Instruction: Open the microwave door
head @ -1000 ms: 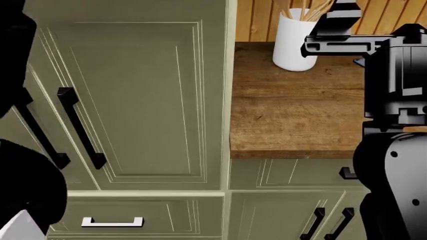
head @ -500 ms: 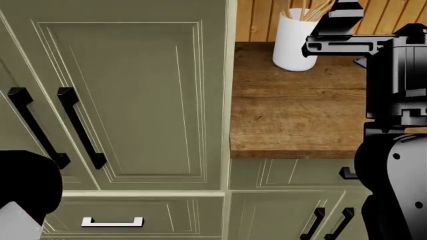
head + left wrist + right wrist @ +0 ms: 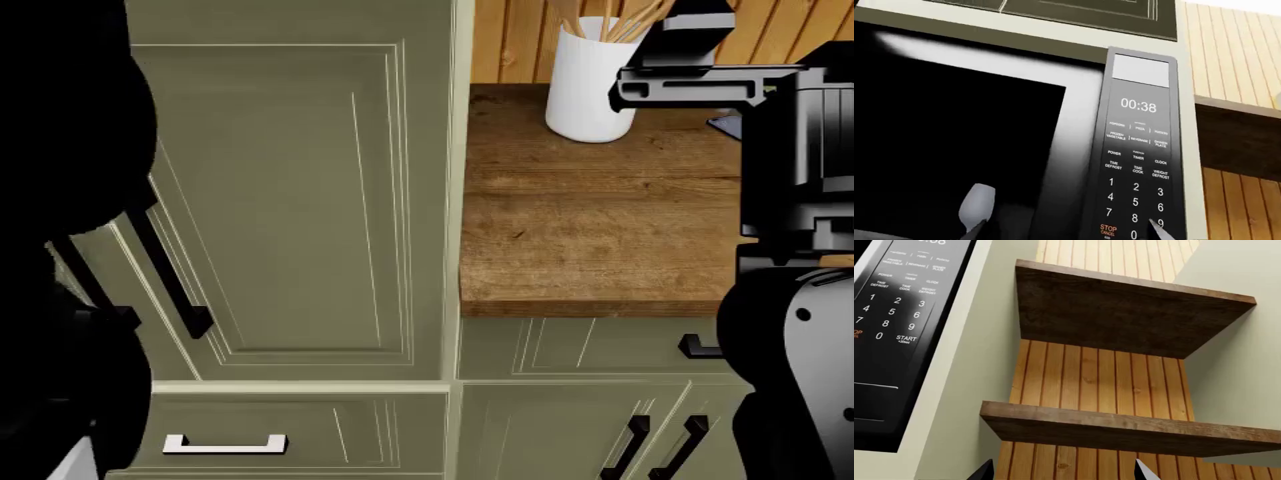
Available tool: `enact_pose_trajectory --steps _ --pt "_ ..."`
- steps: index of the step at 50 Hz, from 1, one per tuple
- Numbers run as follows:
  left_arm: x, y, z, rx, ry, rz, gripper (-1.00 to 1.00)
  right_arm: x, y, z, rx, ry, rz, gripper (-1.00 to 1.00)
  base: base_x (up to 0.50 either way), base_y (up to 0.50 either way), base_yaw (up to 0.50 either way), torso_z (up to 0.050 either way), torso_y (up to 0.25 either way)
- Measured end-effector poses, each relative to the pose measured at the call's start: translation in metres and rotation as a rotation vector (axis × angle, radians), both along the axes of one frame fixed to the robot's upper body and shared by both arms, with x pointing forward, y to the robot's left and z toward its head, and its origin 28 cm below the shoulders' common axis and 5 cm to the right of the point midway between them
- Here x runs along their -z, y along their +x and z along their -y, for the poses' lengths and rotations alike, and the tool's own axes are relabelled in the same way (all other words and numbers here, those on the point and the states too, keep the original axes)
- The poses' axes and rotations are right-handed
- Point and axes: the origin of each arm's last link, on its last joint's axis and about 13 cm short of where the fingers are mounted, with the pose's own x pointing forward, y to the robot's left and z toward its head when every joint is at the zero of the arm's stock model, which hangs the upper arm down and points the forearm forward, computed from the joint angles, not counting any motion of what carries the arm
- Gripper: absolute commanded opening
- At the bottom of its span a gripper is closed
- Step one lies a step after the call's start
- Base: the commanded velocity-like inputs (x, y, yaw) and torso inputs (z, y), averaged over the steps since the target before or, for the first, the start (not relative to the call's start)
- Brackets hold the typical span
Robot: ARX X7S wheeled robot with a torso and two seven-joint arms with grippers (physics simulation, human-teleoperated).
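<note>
The microwave (image 3: 1074, 125) fills the left wrist view, and its dark door window (image 3: 954, 150) lies flush beside the black control panel (image 3: 1137, 150), which reads 00:38. My left gripper (image 3: 1064, 234) is open just in front of it. One fingertip (image 3: 1159, 229) shows over the keypad, the other low over the door glass. In the right wrist view the same control panel (image 3: 894, 315) sits at the edge. My right gripper (image 3: 1063, 472) is open with nothing in it, facing the wooden wall. The microwave is out of the head view.
Two wooden shelves (image 3: 1121, 315) jut from the plank wall beside the microwave. Below, a tall green cupboard door (image 3: 294, 200) with a black handle (image 3: 167, 270), a wooden counter (image 3: 587, 230) with a white utensil pot (image 3: 590, 80), and a drawer handle (image 3: 224, 443).
In the head view my left arm has risen, and its black bulk now covers the left cupboard handles. The right arm has shifted slightly to the right.
</note>
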Motion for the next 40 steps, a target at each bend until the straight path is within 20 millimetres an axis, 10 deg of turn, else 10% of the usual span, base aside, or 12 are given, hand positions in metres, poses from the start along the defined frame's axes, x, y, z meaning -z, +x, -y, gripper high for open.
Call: enact_pose_trajectory --steps 40 --pt "0.001 0.035 -0.069 -0.691 -0.331 0.124 1.0 0.003 0.001 -0.002 -0.008 -0.003 -0.008 1.0 0.0 0.0 0.0 0.0 0.0"
